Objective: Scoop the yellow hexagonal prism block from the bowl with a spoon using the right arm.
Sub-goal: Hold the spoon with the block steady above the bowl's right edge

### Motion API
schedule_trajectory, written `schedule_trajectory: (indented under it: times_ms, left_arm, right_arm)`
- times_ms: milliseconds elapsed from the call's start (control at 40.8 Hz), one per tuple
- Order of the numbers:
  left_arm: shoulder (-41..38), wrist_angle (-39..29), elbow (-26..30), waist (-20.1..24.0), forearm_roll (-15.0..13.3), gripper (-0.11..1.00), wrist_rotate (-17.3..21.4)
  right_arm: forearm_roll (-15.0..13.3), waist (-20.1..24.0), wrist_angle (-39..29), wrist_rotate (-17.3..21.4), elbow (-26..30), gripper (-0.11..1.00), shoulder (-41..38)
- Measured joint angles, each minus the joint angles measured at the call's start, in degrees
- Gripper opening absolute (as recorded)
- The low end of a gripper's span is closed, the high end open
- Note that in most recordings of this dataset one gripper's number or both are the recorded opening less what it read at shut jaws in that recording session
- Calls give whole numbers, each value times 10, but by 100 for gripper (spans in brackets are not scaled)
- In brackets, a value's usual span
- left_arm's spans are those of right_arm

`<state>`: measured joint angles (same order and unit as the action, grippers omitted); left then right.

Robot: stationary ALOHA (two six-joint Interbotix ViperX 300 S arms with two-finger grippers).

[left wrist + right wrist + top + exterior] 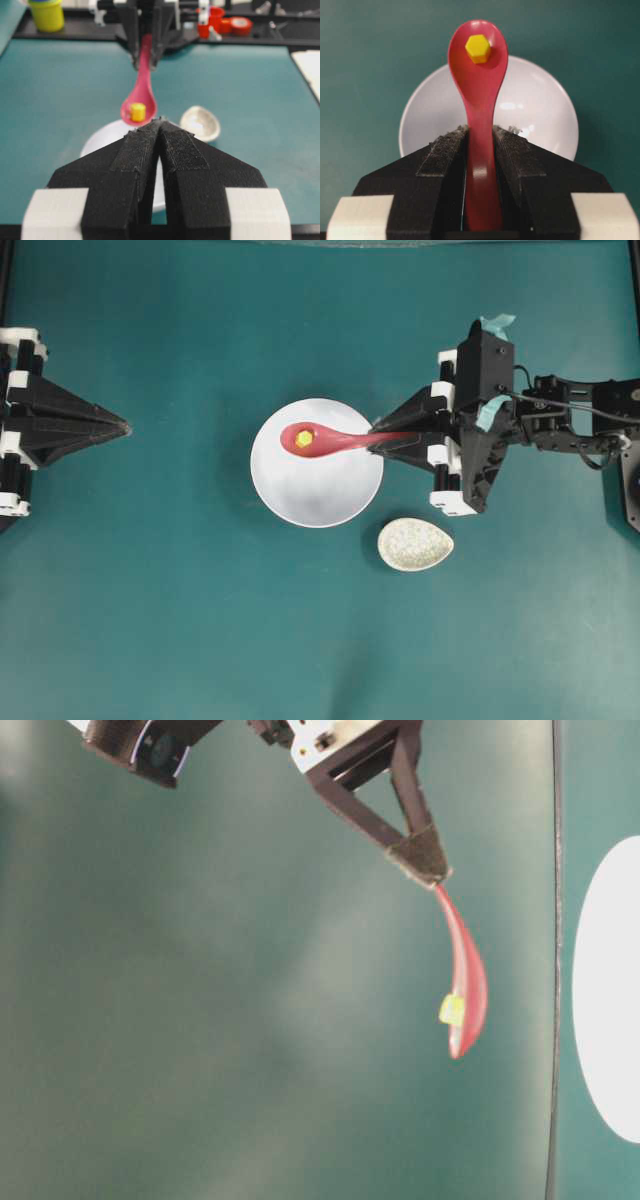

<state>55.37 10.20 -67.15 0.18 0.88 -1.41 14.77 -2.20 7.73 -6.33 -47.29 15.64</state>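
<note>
My right gripper [385, 434] [480, 131] is shut on the handle of the pink-red spoon [325, 440] [479, 75] [141, 92] [465, 980]. The spoon is held above the white bowl [316, 490] [540, 115] [107, 140], its scoop over the bowl's upper left part. The yellow hexagonal prism block [304, 439] [478, 48] [137, 111] [452, 1009] lies in the scoop. My left gripper [125, 426] [160, 120] is shut with nothing in it, far to the left of the bowl and pointing toward it.
A small speckled egg-shaped spoon rest [415, 544] [200, 123] lies on the teal table just right of and below the bowl. A yellow cup [46, 14] and red tape rolls [240, 25] stand beyond the table's far edge.
</note>
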Motion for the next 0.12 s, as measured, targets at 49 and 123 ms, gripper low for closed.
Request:
schedule_trajectory:
  times_ms: [49, 123]
  left_arm:
    - [-1, 0, 0, -1, 0, 1, 0]
    - [-3, 0, 0, -1, 0, 1, 0]
  right_arm:
    - [0, 0, -1, -1, 1, 23, 0]
    - [-1, 0, -7, -1, 0, 23, 0]
